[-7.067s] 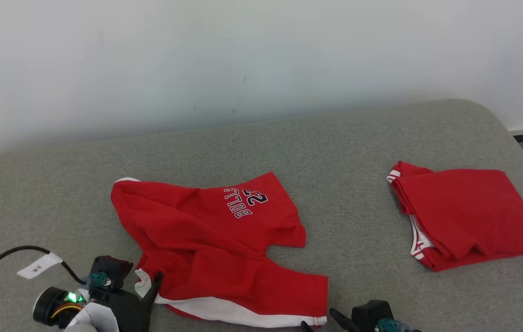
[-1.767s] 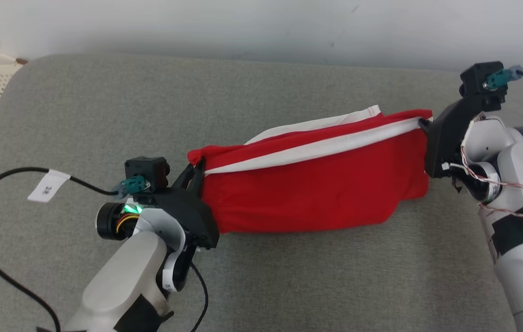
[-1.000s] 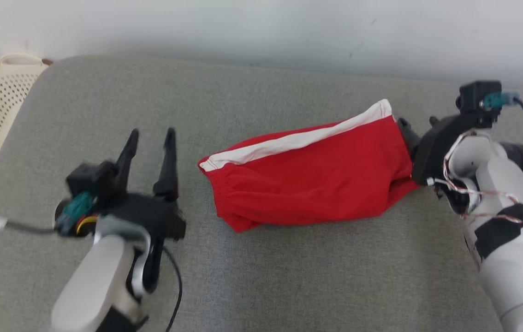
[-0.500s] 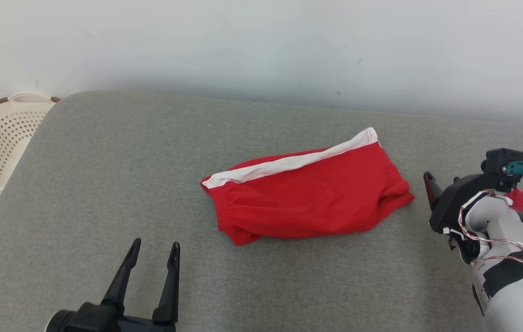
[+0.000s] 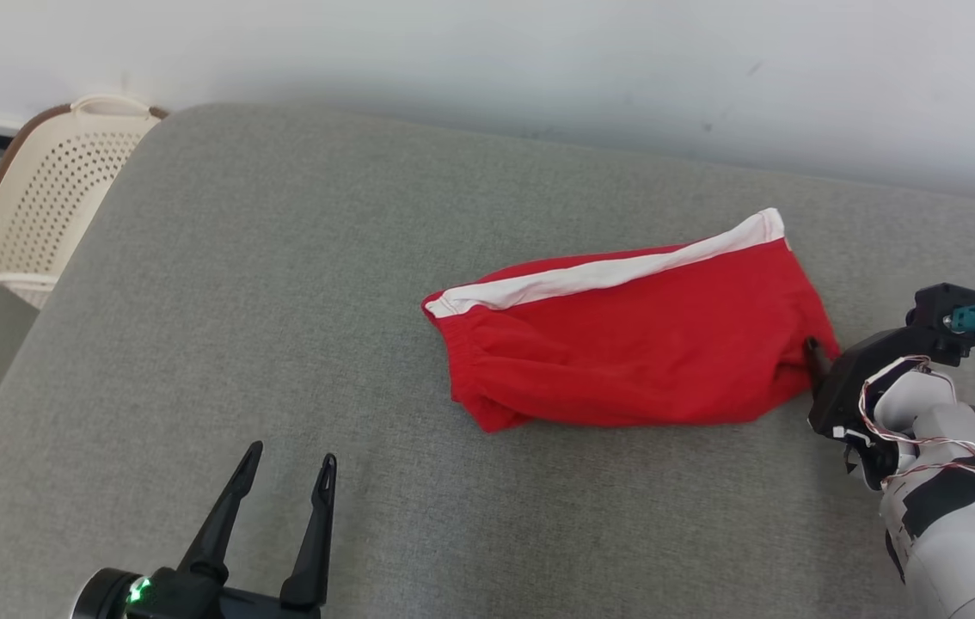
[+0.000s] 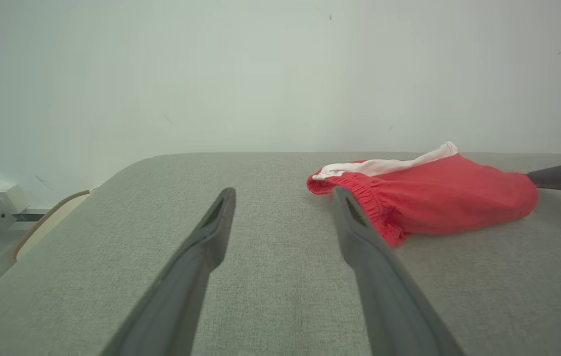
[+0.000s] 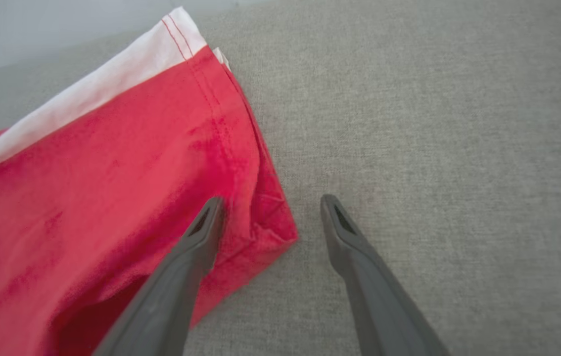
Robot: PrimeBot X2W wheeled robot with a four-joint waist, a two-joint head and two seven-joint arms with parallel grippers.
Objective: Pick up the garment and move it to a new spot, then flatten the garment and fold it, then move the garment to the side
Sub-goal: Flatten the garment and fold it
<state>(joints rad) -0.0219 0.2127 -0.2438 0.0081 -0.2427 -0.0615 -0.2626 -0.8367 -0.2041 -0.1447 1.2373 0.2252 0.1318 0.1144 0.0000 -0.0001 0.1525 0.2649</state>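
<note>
Right hand (image 7: 271, 200) back at garment (image 5: 625, 344) corner, fingers (image 7: 196, 247) spread astride edge; left hand (image 5: 291, 454) spread.

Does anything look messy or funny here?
Yes. The red shorts lie crooked on the grey couch. They are rumpled and bulging instead of flat, and the white stripe slants. Nothing looks torn or spilled.
</note>
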